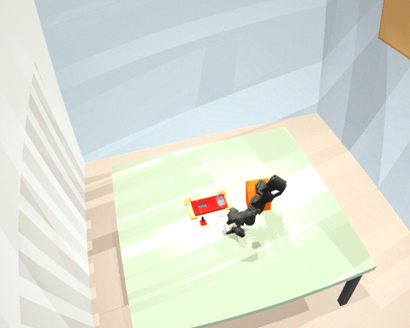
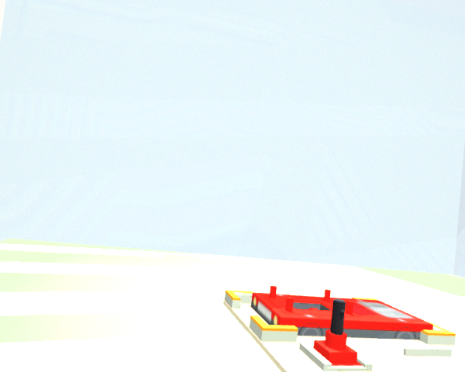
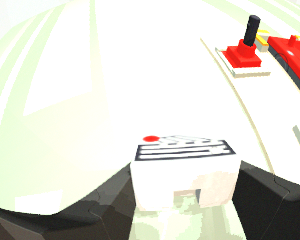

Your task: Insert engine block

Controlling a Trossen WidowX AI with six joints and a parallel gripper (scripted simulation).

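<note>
My gripper is shut on the engine block, a white block with a striped top, a red dot and a notch low on the face toward the wrist camera. The block is clear of the car, on its near right side in the top view; its height over the table is hard to judge. The red car body lies flat between corner brackets. Its opening is empty. The gripper and block are out of view in the exterior view; the rib is not clear.
A red part with an upright black handle stands in a shallow frame beside the car. Several red posts rise from the car body. Yellow-topped brackets hold its corners. An orange block lies beneath the arm.
</note>
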